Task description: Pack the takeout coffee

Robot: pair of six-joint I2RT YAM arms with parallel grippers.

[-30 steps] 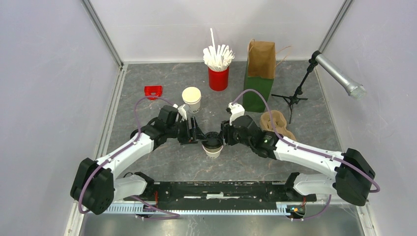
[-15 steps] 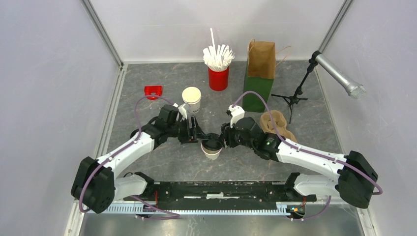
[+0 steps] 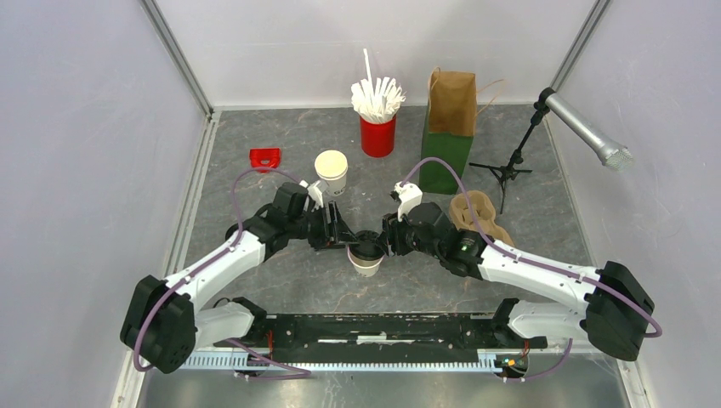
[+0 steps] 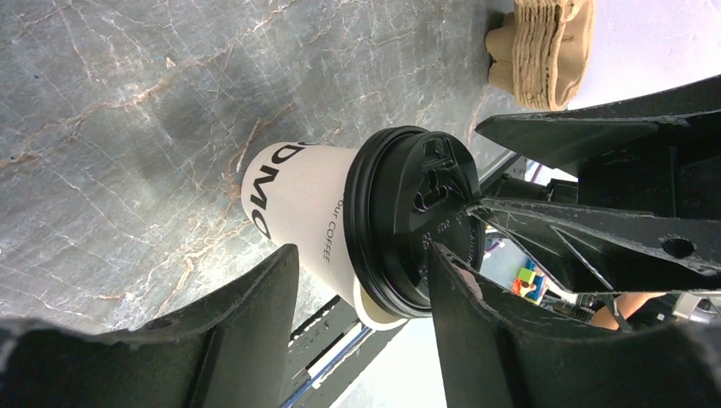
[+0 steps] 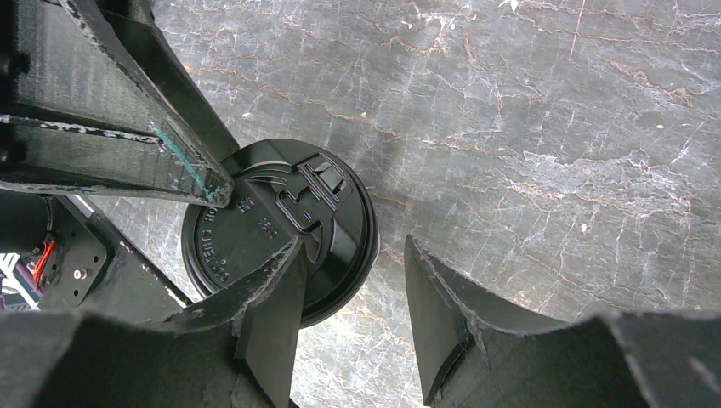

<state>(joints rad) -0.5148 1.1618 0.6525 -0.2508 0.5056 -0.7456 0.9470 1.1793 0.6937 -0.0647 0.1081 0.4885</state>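
The takeout coffee (image 3: 367, 255) is a cream-white paper cup with dark print and a black lid, standing mid-table between both arms. In the left wrist view the cup (image 4: 302, 200) is just past my fingertips and the lid (image 4: 412, 229) sits askew, with the cup's rim showing under it. My left gripper (image 3: 347, 236) (image 4: 364, 250) is open, one finger on the lid's top and the other beside the cup wall. My right gripper (image 3: 387, 240) (image 5: 353, 242) is open and straddles the lid's edge (image 5: 281, 221), one finger over the lid, the other over bare table.
A lidless stack of white cups (image 3: 332, 170) stands behind the left gripper. A red cup of straws (image 3: 377, 132), a green paper bag (image 3: 451, 102) with a brown inside, stacked cardboard carriers (image 3: 476, 212) (image 4: 544, 47), a microphone stand (image 3: 510, 166) and a small red piece (image 3: 265, 157) are further back.
Both grippers have hardly moved. The cup has shifted a little to the left.
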